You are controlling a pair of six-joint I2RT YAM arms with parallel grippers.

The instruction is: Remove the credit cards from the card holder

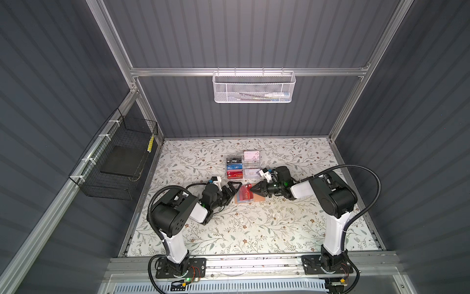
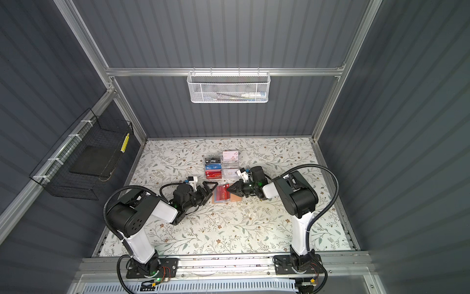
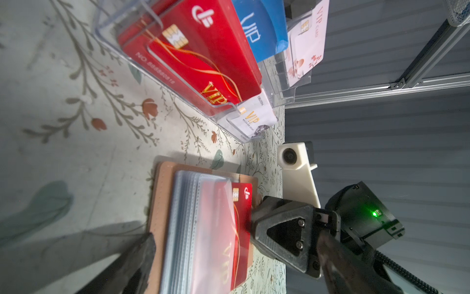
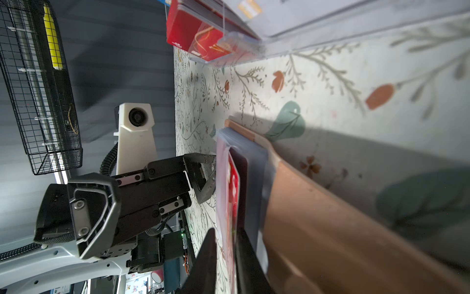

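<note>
Your right claw [image 1: 251, 189] pinched the red card [image 1: 244, 195] to draw it from the card holder [image 1: 258, 199]; your left claw [image 1: 232, 191] stood wide beside, likely bracing.

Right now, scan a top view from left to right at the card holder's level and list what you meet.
Black wire basket → left end effector → card holder → right arm's elbow.

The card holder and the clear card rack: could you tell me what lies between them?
Bare floral tabletop separates card holder and rack, in the left wrist view.
</note>
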